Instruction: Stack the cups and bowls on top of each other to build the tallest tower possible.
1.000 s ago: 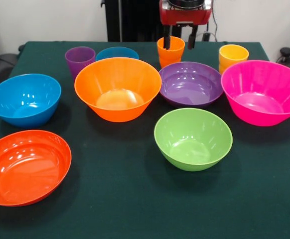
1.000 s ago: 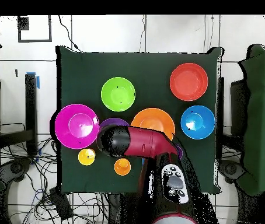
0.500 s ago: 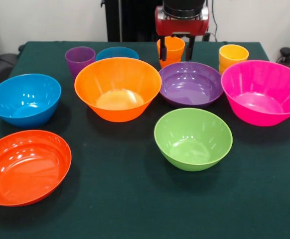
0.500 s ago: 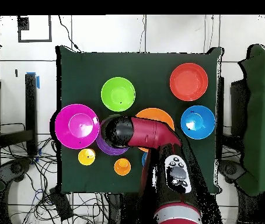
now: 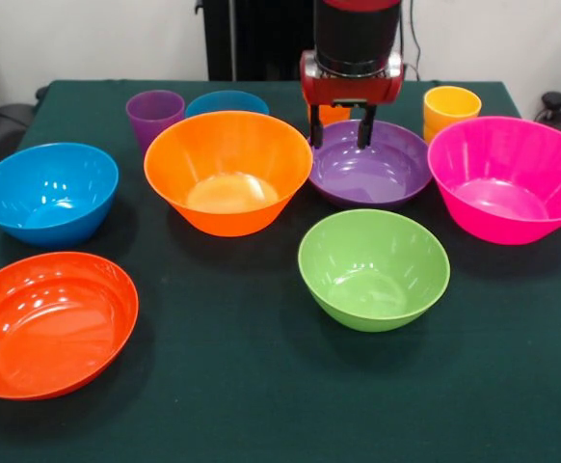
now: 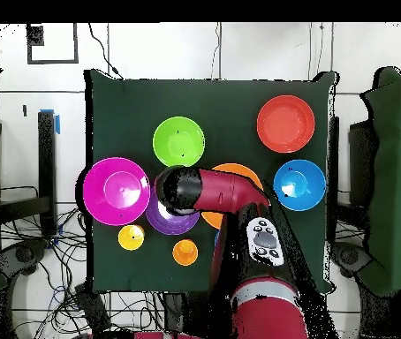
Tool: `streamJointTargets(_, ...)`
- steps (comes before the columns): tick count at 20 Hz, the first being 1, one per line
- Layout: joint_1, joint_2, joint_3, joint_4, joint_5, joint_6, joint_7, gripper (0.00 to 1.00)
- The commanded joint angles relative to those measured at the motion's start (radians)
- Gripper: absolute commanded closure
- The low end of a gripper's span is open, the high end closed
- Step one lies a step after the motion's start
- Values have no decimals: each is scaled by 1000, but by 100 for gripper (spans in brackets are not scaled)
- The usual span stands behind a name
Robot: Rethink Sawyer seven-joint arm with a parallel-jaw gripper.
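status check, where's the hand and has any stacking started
Hand open, empty, over purple bowl. No stacking yet; bowls and cups all separate. Orange cup just behind the hand.

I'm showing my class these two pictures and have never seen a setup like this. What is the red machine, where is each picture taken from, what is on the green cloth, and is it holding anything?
The red machine is a robot arm. Its gripper has two dark fingers, open and empty, hanging over the purple bowl. One picture looks across the table; the other looks straight down. On the cloth stand the pink bowl, large orange bowl, green bowl, blue bowl, shallow red-orange bowl, and the purple cup, yellow cup and orange cup.
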State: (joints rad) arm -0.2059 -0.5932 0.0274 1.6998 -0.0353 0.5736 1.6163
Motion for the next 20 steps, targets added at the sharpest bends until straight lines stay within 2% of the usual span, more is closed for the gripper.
streamJointTargets(1,18,65,78,-54,-81,-43,14,0)
streamJointTargets(11,-36,50,110,1,-87,-72,-19,0)
streamJointTargets(20,-109,-9,153,43,-96,-21,-63,0)
